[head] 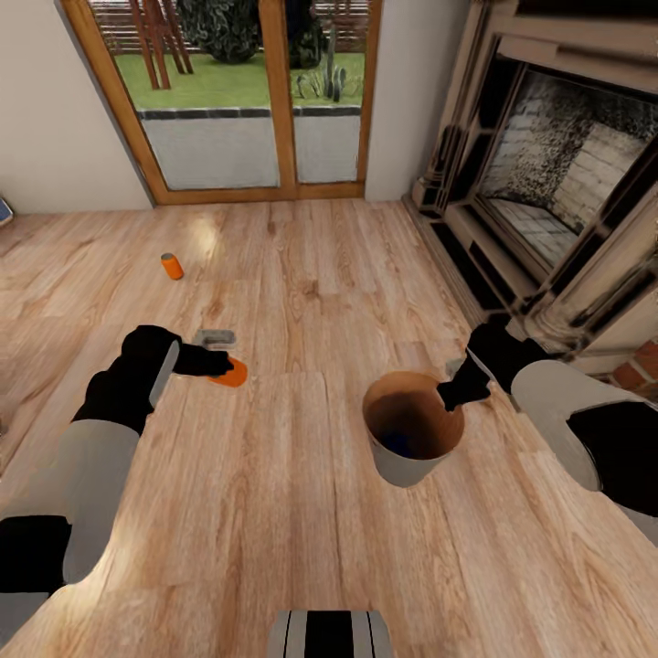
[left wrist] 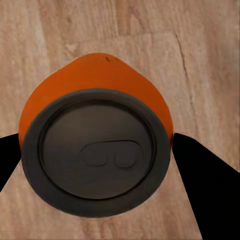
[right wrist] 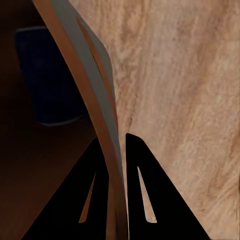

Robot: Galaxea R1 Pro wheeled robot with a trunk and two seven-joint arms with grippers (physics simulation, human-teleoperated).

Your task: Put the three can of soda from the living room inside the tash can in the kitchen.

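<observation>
From the head camera, a wood plank floor (head: 302,512) runs from the robot's base to wood-framed glass doors (head: 242,100) in the far wall, with lawn and plants beyond the glass. A stone fireplace (head: 557,174) stands along the right side of the room, with a few red bricks near the right arm. The left gripper (head: 224,367) reaches low over the floor and holds an orange soda can (head: 234,373) upright between the fingers. A second orange soda can (head: 171,266) stands upright on the planks, well beyond those fingers, toward the doors. The right gripper (head: 454,391) pinches the far-right rim of the trash can (head: 402,464), a pale grey bin with a copper-brown inside; a dark blue soda can (head: 398,442) lies at its bottom.

The left wrist camera looks onto the held orange soda can's grey top (left wrist: 97,152), its pull tab facing the lens, with one black finger (left wrist: 202,187) pressed to each side and bare plank floor behind it.

The right wrist camera shows the two black fingers (right wrist: 150,195) closed on the thin wall of the trash can (right wrist: 95,100), one finger inside and one outside. The dark blue soda can (right wrist: 47,75) sits in the shadowed interior beyond the inner finger; pale wood floor lies past the outer one.
</observation>
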